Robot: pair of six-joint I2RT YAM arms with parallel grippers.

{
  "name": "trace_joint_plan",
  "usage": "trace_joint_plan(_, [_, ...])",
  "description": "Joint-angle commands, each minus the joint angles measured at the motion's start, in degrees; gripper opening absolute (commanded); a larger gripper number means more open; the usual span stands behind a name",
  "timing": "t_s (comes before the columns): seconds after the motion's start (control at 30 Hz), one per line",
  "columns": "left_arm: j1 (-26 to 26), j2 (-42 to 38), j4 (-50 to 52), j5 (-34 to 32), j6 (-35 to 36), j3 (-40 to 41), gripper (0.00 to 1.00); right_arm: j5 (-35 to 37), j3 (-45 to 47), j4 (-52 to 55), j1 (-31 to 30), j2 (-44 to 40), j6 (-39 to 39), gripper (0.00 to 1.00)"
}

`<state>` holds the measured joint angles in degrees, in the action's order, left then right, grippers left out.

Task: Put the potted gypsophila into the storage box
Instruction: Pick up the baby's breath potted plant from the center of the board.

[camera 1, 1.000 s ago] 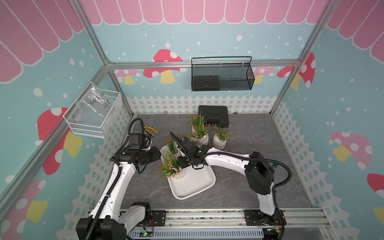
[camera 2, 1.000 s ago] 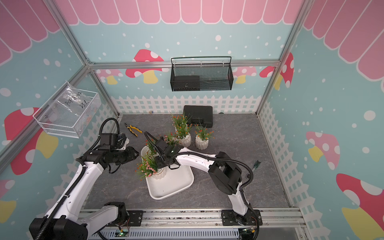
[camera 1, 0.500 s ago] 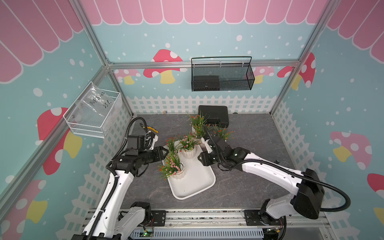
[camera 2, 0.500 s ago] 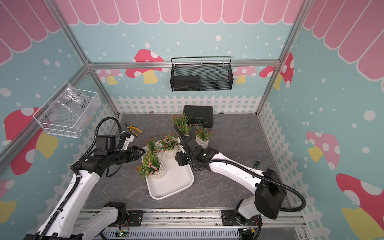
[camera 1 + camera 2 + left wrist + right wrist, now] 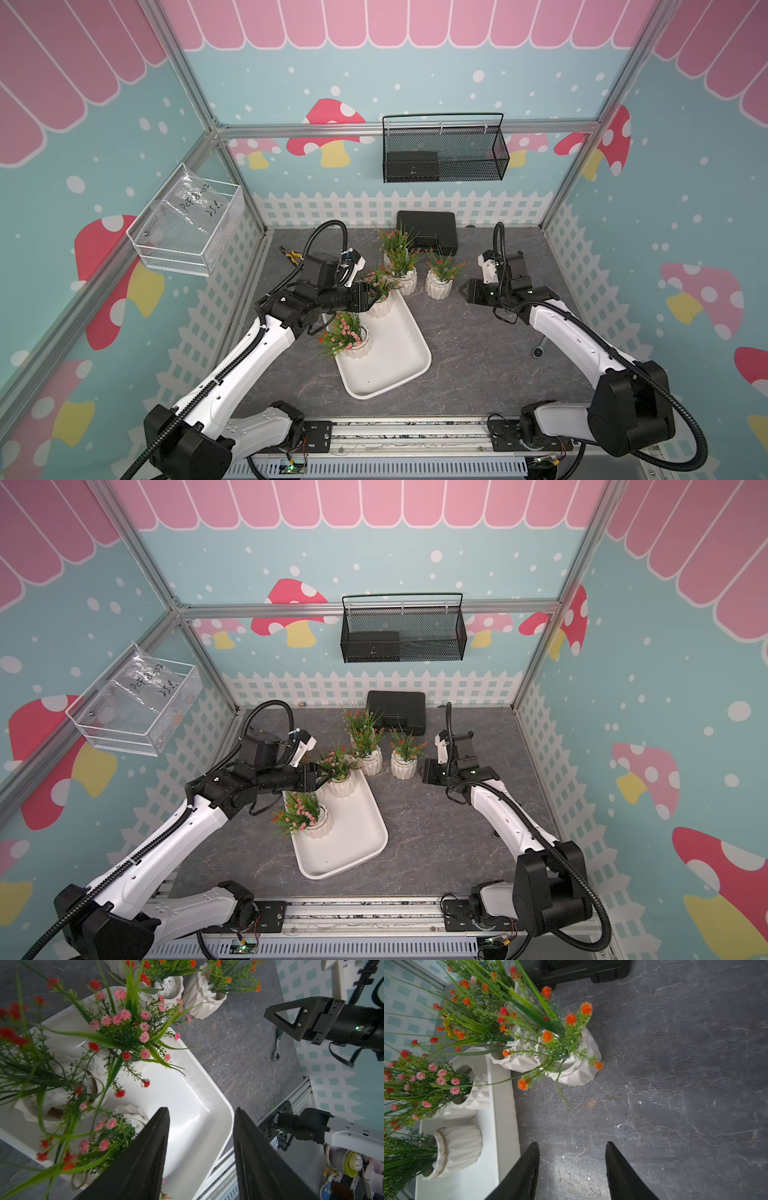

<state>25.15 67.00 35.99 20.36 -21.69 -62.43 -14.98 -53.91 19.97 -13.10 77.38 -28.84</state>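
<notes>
The white storage box (image 5: 395, 365) lies mid-table, also seen in the wrist views (image 5: 187, 1105) (image 5: 500, 1095). Two pink-flowered potted gypsophila stand in it, one midway (image 5: 353, 347) and one at the far end (image 5: 380, 307). The left wrist view shows a third pot (image 5: 52, 1103) there. Three orange-flowered pots (image 5: 407, 280) (image 5: 438, 286) (image 5: 392, 245) stand on the table beyond it. My left gripper (image 5: 371, 296) (image 5: 200, 1109) hovers open beside the far pink plant, holding nothing. My right gripper (image 5: 466, 291) (image 5: 572, 1145) is open over bare table, right of the orange pots.
A black hard case (image 5: 428, 235) sits at the back of the grey table. A black mesh basket (image 5: 444, 153) hangs on the back wall and a clear wire basket (image 5: 187, 226) on the left wall. Yellow pliers (image 5: 291, 254) lie far left, a ratchet wrench (image 5: 539, 351) right.
My right arm has swung from over the box out to the right, leaving a pink-flowered pot at the box's far end. My left gripper has moved in toward that pot.
</notes>
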Motion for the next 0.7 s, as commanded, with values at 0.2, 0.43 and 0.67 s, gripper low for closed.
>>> trace_joint_plan(0.2, [-0.7,2.7,-3.5,2.5,-1.8,-0.1,0.51,-4.9,-4.0,-3.5,3.0,10.4,0.7,0.44])
trace_joint_plan(0.43, [-0.6,2.6,-4.6,4.5,-2.1,1.0,0.50,-5.8,-8.0,-5.1,3.1,16.5,0.3,0.43])
trace_joint_plan(0.67, [-0.6,2.1,-8.5,6.9,-2.8,3.2,0.50,-6.7,-12.2,-5.7,3.2,21.3,-0.1,0.38])
